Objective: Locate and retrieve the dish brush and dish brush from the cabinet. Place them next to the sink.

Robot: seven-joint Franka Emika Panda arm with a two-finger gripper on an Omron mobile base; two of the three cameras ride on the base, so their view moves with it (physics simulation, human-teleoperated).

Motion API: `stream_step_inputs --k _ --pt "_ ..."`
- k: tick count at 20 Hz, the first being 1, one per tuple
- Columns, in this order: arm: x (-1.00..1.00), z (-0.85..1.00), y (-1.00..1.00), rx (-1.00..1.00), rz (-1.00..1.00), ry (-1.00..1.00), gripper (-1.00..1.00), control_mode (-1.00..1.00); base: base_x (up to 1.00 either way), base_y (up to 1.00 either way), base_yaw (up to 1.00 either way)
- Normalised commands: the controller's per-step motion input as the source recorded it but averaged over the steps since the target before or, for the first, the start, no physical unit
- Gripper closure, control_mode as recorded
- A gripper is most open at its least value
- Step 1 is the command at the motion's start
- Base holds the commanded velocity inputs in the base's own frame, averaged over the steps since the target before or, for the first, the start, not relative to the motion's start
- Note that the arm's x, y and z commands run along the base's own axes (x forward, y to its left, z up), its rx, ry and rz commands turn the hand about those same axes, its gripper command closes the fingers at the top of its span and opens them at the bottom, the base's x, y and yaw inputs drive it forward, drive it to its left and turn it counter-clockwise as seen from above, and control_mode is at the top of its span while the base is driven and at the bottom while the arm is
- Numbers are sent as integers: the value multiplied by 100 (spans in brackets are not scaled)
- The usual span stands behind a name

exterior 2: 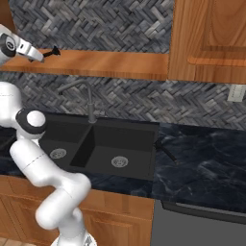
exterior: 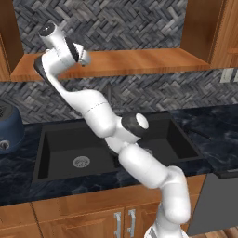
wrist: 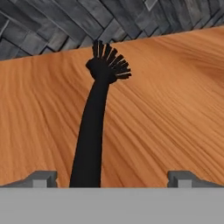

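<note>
Gripper (wrist: 112, 179) poised over the dish brush (wrist: 97, 122) on the cabinet (exterior: 139, 62) shelf.
Jaws stand fully apart, holding nothing; closing off-centre could skid the thin handle sideways, out of reach.

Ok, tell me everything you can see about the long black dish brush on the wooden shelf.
The long-handled black dish brush is matte black all over, with a slim, slightly curved handle and a fan of stiff bristles at its far end. It lies flat on the orange-brown wooden shelf, bristles toward the tiled wall. The open gripper straddles its handle end, fingertips clear of it.
</note>
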Motion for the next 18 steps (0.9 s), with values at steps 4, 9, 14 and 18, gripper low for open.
stream_step_inputs --k 4,9,14,18 --pt "15 -14 26 -1 0 21 -100 -100 0 0 0" --pt "5 -13 39 -2 0 13 100 -100 0 0 0" --pt "0 -11 39 -1 0 9 100 -100 0 0 0" --pt "-2 -9 16 -2 -1 13 100 -100 0 0 0"
